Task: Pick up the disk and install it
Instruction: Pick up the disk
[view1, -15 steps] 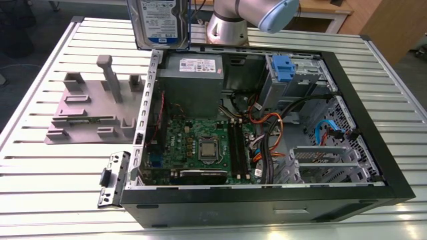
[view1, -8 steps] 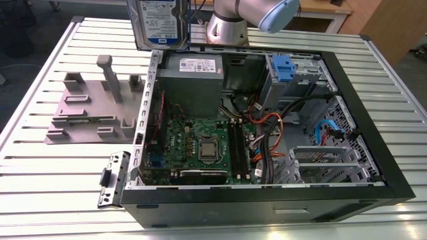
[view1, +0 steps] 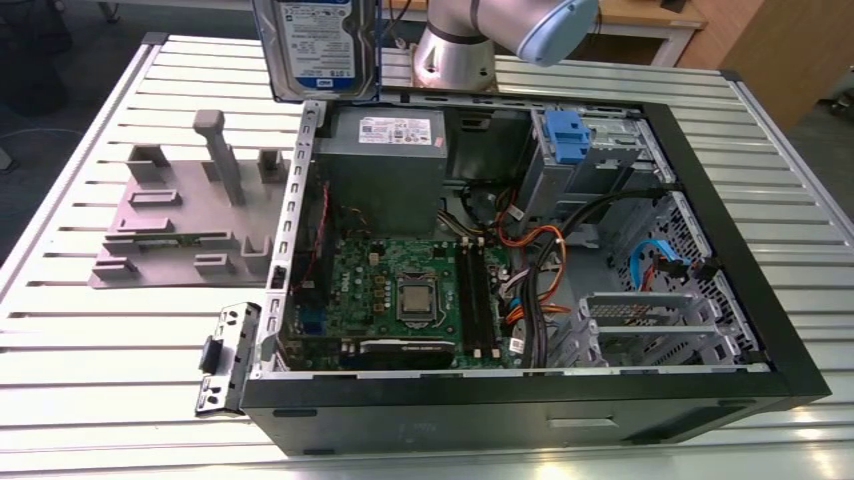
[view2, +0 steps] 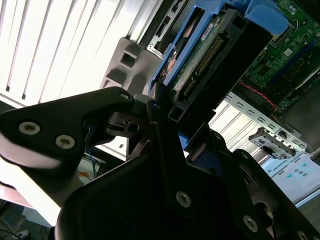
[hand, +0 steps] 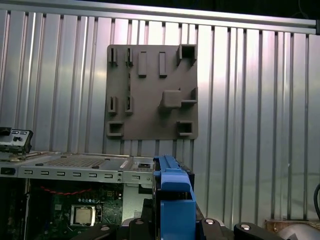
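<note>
The disk (view1: 318, 45) hangs upright at the exterior view's top edge, its upper part cut off there. The arm (view1: 487, 40) beside it is cropped the same way. In the second wrist view the gripper (view2: 172, 117) clasps the disk's near end, but its own dark bulk masks where the pads meet the blue bracket (view2: 262, 17). In the first wrist view the disk stands edge-on, so its flat faces can't be made out, and the picture's edge slices off most of the open computer case (hand: 65, 165).
</note>
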